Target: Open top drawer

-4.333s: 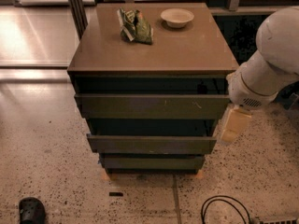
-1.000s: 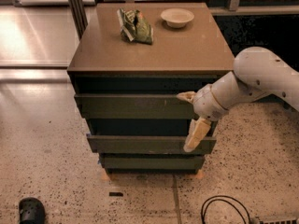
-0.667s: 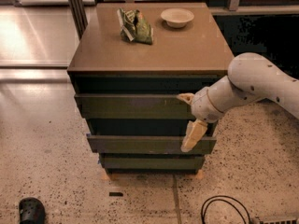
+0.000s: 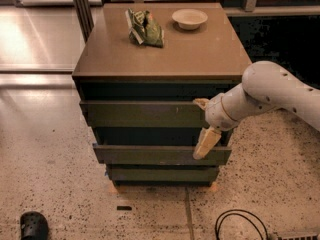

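The robot's gripper (image 4: pixel 204 124) sits at the right end of the top drawer (image 4: pixel 142 114), directly beneath the cabinet top (image 4: pixel 200 54). Its pale fingers are spread wide apart, the lower one reaching the drawer below. A bowl (image 4: pixel 189 18) and a green packet (image 4: pixel 145 28) rest on the cabinet.

arm (image 4: pixel 272 91): white smooth rounded shell, small dark specks along upper link | wrist (image 4: pixel 223 112): pale cylinder, dark seam ring | gripper (image 4: pixel 204 124): two cream-tan tapered fingers, spread apart, at right end of top drawer (image 4: pixel 140 114)
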Robot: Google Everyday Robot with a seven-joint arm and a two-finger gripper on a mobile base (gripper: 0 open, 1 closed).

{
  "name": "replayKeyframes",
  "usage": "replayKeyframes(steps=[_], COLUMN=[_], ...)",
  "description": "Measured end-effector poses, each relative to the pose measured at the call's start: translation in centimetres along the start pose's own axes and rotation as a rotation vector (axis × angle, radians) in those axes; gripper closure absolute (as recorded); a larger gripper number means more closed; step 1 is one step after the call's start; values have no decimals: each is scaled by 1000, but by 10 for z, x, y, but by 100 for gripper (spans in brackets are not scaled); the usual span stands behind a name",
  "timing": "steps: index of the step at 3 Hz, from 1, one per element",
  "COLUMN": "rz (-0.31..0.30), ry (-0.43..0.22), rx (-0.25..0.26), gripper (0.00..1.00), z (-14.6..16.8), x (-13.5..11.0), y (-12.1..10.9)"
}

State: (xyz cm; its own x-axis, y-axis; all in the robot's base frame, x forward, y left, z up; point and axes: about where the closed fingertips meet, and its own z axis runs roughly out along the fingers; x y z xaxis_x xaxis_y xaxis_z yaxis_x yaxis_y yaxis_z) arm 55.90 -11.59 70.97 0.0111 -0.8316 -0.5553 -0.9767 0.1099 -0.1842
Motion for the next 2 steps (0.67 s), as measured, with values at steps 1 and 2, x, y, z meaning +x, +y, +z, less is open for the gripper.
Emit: replayKeyframes(steps=[1,2], rz=[-20,-43], ry=[-8,-19], rx=[8,16], gripper=[0,0], z=[7,15], x=[-9,-16], y=[-8,-17])
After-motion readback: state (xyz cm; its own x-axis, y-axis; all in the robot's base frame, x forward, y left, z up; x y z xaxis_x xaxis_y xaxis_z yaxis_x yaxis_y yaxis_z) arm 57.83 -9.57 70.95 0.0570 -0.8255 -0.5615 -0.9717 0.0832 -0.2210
